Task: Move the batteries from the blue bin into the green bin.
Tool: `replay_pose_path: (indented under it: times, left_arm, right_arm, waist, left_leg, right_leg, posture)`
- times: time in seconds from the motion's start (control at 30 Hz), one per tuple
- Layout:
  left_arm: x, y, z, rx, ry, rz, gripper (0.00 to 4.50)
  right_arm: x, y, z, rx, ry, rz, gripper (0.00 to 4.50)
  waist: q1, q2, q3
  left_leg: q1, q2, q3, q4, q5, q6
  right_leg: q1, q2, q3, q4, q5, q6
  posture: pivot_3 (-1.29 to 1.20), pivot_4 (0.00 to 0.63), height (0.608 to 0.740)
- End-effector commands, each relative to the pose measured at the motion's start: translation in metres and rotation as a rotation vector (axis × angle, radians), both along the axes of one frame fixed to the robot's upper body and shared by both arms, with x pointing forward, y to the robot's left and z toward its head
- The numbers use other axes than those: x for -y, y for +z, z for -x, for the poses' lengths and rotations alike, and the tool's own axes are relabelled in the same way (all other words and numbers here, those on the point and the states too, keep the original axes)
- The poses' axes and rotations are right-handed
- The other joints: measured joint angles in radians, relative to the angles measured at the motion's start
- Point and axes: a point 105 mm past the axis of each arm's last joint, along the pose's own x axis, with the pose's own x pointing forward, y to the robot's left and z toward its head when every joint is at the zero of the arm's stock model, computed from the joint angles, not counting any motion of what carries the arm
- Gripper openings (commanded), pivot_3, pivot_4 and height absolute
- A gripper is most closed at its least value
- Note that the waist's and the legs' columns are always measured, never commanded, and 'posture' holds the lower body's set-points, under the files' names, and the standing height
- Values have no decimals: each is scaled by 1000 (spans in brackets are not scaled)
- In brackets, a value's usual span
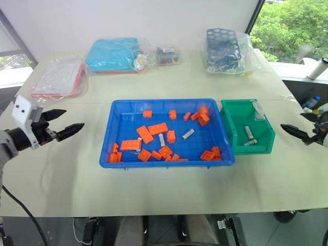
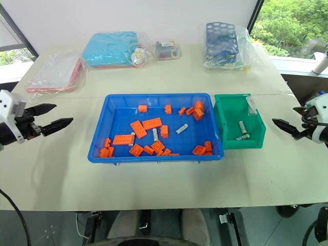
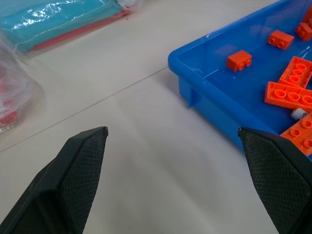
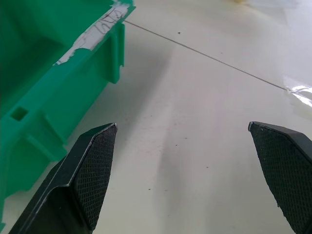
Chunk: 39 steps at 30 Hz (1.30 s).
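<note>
A: Left eye view, nearest first: the left gripper [image 1: 68,123] hangs over bare table [image 1: 169,189] well to the left of the blue bin [image 1: 166,162], its fingers spread and nothing between them. The right gripper [image 2: 288,121] hangs off to the right of the green bin [image 2: 256,141], fingers likewise spread and empty.

B: Where are the batteries?

A: Three that I can make out lie in the blue bin: one [image 1: 188,134] right of centre, one [image 1: 162,140] near the middle, and one [image 1: 139,144] against a large brick. In the green bin, two [image 2: 242,128] lie on its floor.

B: Anything crowding them?

A: Orange bricks [image 1: 151,131] are scattered all over the blue bin, mostly along the near wall and in the far right corner. The middle battery sits between bricks; the one right of centre lies more in the open. The green bin stands just beside the blue bin's right wall; whether they touch I cannot tell.

B: And beyond the bins?

A: A seam runs across the table behind them. Further back, left to right: a clear bag with red inside [image 1: 57,78], a teal packet [image 1: 113,54], a small bagged item [image 1: 167,55], and a dark blue rack with round holes [image 1: 222,47] in plastic. All stand well apart from the bins.
</note>
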Motion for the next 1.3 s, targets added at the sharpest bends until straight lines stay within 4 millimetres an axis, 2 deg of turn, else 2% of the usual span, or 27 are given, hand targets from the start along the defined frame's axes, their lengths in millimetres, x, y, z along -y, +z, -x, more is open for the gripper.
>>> replay_pose_path:
  times: [0.03, 0.27, 0.47, 0.57, 0.67, 0.77, 0.87, 0.97, 1.07, 1.13, 1.2, 1.3]
  left_arm:
    - [2, 12, 0, 49, -4, -49, 4500]
    - [5, 10, -5, 59, 10, -58, 4500]
    - [17, 8, 0, 52, -35, -9, 4500]
    - [28, 13, 2, 57, -84, -10, 4500]
    - [45, 23, 9, 51, -176, 11, 4500]
    - [62, 31, 16, 35, -273, 7, 4500]
    - [80, 35, 28, 11, -400, -32, 4500]
    - [84, 35, 31, 4, -433, -77, 4500]
    - [83, 32, 32, -12, -442, -113, 4500]
    - [84, 26, 35, -36, -473, -159, 4500]
    - [84, 23, 37, -47, -494, -184, 4500]
    - [86, 22, 42, -59, -542, -213, 4500]
  right_arm:
    - [-1, 14, -1, 54, 9, 7, 4449]
    - [1, 18, -4, 57, 1, 20, 4449]
    - [-4, 34, -9, 69, 27, 1, 4449]
    - [-18, 41, -12, 74, 89, 44, 4449]
    - [-47, 54, -15, 75, 218, 40, 4449]
    - [-90, 69, -14, 77, 389, 32, 4449]
    - [-153, 85, -15, 96, 595, 53, 4449]
    - [-217, 90, -18, 103, 765, 56, 4449]
    - [-266, 82, -17, 73, 897, 64, 4449]
    - [-302, 68, -22, 25, 970, 84, 4449]
    - [-322, 60, -27, -3, 993, 101, 4449]
    - [-386, 35, -27, -75, 1082, 74, 4449]
  waist:
    - [0, 0, 0]
    - [-1, 0, 0]
    - [-1, 0, 0]
    - [0, 0, 0]
    - [0, 0, 0]
    - [-2, 0, 0]
    - [-6, 1, 1]
    - [-16, 1, 1]
    - [-20, 1, 1]
    - [-20, 1, 1]
    - [-19, 1, 1]
    - [-23, 0, 1]
  left_leg:
    - [0, 0, 0, 0, 0, 0]
    - [0, 0, 0, 0, 0, 0]
    - [0, 0, 0, 0, 0, 0]
    - [0, 0, 0, 0, 0, 0]
    - [0, 0, 0, 1, 0, 0]
    - [0, 0, 0, 0, 0, 0]
    - [0, 1, 0, 0, 0, 0]
    - [0, 2, -1, 0, 0, 0]
    - [-2, 2, -2, 0, 0, 0]
    - [-5, 2, -2, 1, 0, 0]
    - [-10, 1, -1, 4, 0, 0]
    - [-15, 0, 0, 6, 0, 0]
  right_leg:
    - [0, 0, 0, 0, 0, 0]
    - [0, 1, 0, 0, 0, 0]
    - [0, 1, 0, 0, 2, 3]
    - [0, 1, 0, 0, 2, 3]
    - [0, 1, 0, 0, 2, 3]
    - [0, 1, 0, 1, 2, 3]
    - [0, 2, 0, 1, 2, 3]
    - [-1, 2, 0, 1, 2, 3]
    - [-2, 2, 0, 1, 2, 3]
    - [-5, 3, -1, 2, 2, 3]
    - [-10, 2, -1, 4, 2, 3]
    - [-17, 2, 0, 9, 2, 3]
  posture:
    - [0, 150, 739]
    - [0, 150, 739]
    - [0, 150, 739]
    - [0, 150, 739]
    - [0, 150, 739]
    - [0, 150, 739]
    - [0, 150, 739]
    - [0, 150, 739]
    - [0, 150, 739]
    - [0, 150, 739]
    - [0, 150, 739]
    - [0, 150, 739]
